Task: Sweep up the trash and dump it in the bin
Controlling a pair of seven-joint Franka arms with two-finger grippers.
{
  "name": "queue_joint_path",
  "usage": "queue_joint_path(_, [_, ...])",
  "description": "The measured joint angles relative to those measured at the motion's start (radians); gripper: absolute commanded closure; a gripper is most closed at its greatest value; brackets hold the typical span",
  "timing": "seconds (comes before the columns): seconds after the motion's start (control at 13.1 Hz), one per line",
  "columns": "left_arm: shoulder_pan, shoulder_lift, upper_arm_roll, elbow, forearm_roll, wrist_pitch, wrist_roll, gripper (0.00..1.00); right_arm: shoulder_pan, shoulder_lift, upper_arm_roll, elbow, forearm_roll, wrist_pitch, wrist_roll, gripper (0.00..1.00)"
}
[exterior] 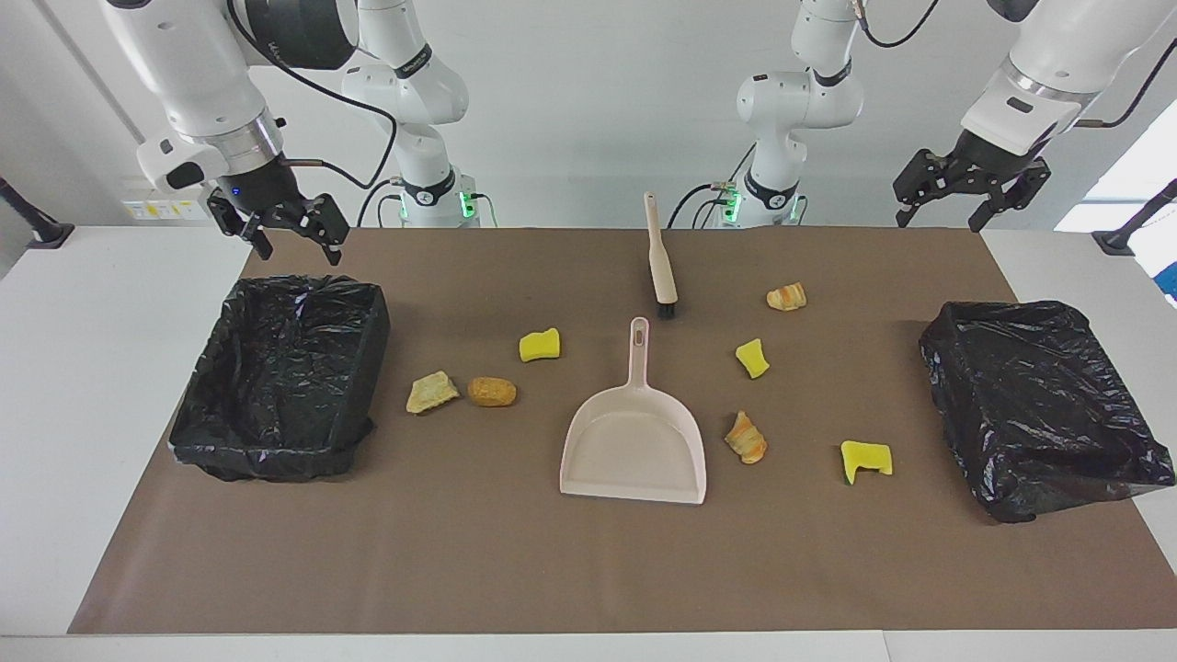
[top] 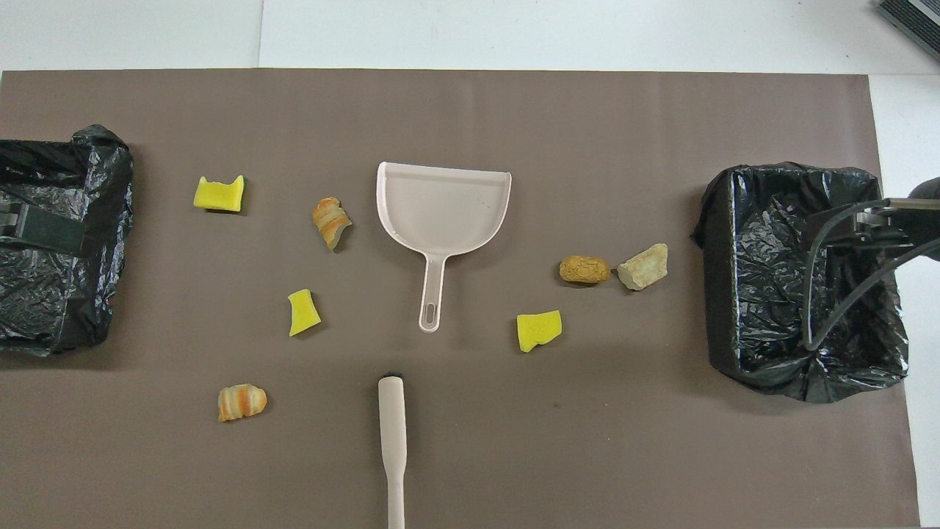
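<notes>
trash (exterior: 491, 391) on mat, well apart from raised right gripper (exterior: 292, 241)

A beige dustpan (exterior: 633, 441) lies on the plain brown mat (exterior: 515, 570); near it the brush (exterior: 658, 257) is beige with a dark, probably black, bristle end. Around the dustpan, three sponge chunks (exterior: 540, 345) are bright yellow, two croissant pieces (exterior: 747, 438) orange-striped, the nugget (exterior: 492, 392) brown, the wedge (exterior: 431, 393) tan. Both bins (exterior: 285, 377) wear glossy black liners.

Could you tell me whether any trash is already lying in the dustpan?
No, the dustpan is bare inside; every scrap lies on the mat around it.
</notes>
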Motion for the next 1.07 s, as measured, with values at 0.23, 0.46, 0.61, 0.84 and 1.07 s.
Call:
queue_joint_path(0.23, [0.0, 0.0, 0.0, -0.001, 0.0, 0.0, 0.0, 0.0, 0.001, 0.0, 0.0, 0.0, 0.0, 0.0, 0.0, 0.0])
queue_joint_path(0.46, [0.0, 0.0, 0.0, -0.001, 0.0, 0.0, 0.0, 0.0, 0.003, 0.0, 0.0, 0.0, 0.0, 0.0, -0.001, 0.0])
queue_joint_path(0.61, [0.0, -0.001, -0.002, -0.001, 0.0, 0.0, 0.0, 0.0, 0.008, 0.0, 0.001, -0.001, 0.0, -0.003, -0.001, 0.0])
queue_joint_path(0.84, [0.0, -0.002, -0.01, -0.001, 0.0, 0.0, 0.0, 0.0, 0.008, 0.0, 0.006, -0.001, 0.0, -0.015, -0.003, 0.0])
queue_joint_path(1.07, [-0.004, -0.018, -0.049, -0.024, -0.002, -0.001, -0.022, 0.0, 0.008, 0.0, 0.006, 0.0, 0.0, -0.029, -0.006, 0.0])
